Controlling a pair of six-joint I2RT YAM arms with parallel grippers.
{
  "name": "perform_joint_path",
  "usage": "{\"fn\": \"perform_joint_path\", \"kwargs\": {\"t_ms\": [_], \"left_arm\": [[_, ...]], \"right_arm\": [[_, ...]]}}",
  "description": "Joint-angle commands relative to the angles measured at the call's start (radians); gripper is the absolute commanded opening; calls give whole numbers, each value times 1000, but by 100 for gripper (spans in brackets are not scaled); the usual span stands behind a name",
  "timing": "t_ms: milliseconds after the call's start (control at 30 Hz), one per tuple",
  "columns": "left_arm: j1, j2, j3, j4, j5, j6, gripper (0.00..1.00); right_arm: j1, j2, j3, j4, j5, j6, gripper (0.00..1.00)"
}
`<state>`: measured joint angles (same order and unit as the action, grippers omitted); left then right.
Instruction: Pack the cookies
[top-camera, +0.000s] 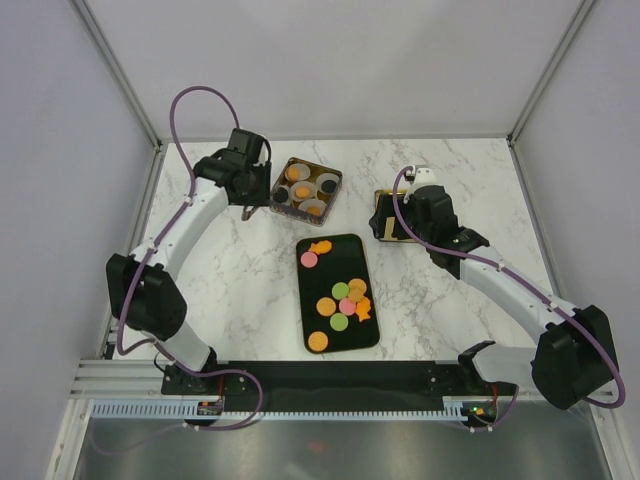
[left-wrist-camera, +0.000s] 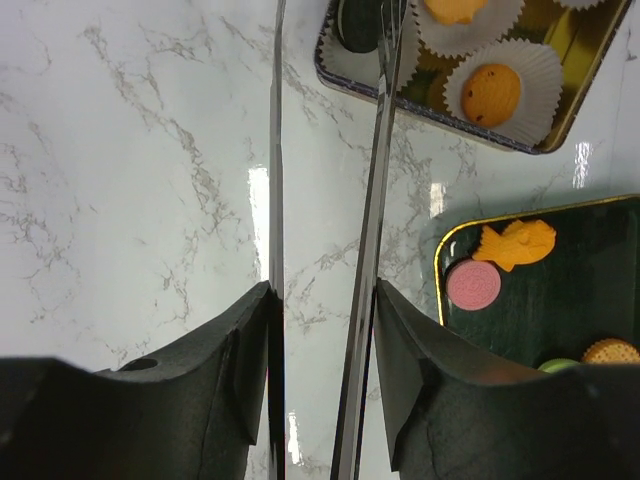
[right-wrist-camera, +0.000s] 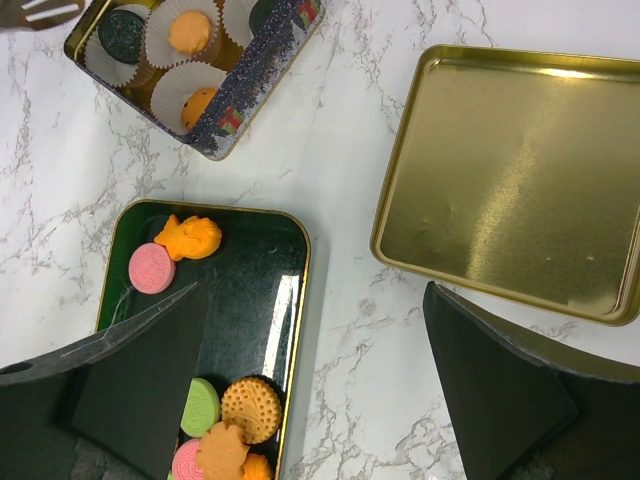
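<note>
Holding my left pincer slightly parted around the metal tongs, I should carry them away to the left and set them down on the table.

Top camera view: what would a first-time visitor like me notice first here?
The bright orange, pink and green cookies scattered on the black tray in the middle stand out first. Beyond it, a tin holds white paper cups, some with cookies inside. To the tray's right lies a shiny gold lid.
</note>
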<state>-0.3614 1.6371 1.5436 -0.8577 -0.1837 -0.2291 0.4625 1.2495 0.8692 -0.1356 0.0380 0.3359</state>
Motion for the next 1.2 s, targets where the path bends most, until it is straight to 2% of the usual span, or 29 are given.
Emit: {"fn": "perform_joint_path", "kwargs": {"t_ms": [0, 133, 433, 633, 833, 1033, 1167], "left_arm": [[79, -49, 43, 57, 2, -58, 51], [179, -20, 15, 130, 47, -142, 51], [283, 165, -28, 287, 62, -263, 54], [321, 265, -53, 332, 44, -268, 54], [345, 299, -69, 347, 44, -265, 56], [346, 332, -69, 345, 44, -279, 67], [346, 358, -73, 347, 44, -286, 70]], "right_arm": [[4, -25, 31, 30, -10, -1, 98], [4, -27, 31, 33, -16, 2, 98], [4, -41, 27, 36, -27, 6, 98], [5, -50, 25, 34, -23, 5, 98], [5, -33, 28, 37, -26, 6, 98], [5, -30, 28, 34, -21, 3, 98], [7, -28, 30, 33, -3, -1, 98]]}}
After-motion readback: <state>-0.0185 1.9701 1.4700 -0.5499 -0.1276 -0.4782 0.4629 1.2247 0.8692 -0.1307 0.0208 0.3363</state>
